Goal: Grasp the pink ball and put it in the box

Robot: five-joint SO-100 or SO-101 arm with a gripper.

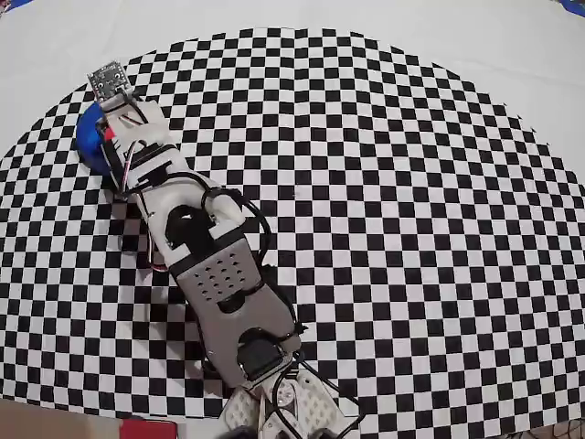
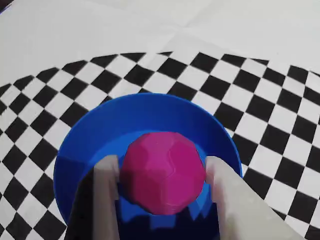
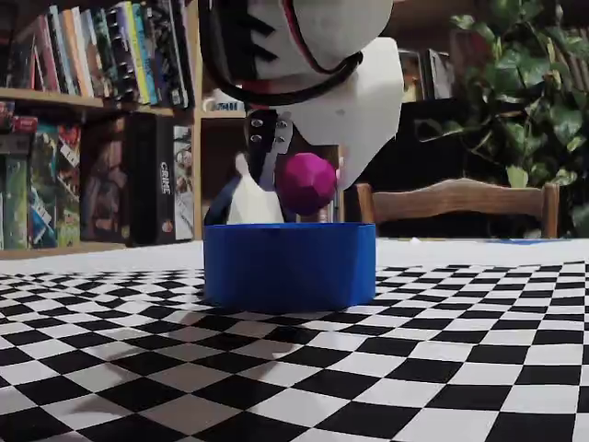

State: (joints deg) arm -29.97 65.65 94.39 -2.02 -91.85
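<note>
pink ball [image 2: 163,172] gripped in the hand [image 2: 162,200] above the box [image 2: 150,107], bookshelf [image 3: 92,120] behind.

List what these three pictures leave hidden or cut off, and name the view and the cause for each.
- Ball in the overhead view: hidden under the arm.
- Box in the overhead view: mostly covered by the arm; only a blue edge shows.
- Box floor in the fixed view: hidden behind its own wall.
- Tool in the wrist view: fingers blurred, cut off by the bottom edge.

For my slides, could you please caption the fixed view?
Claw holding the pink ball just above the blue box.
</note>
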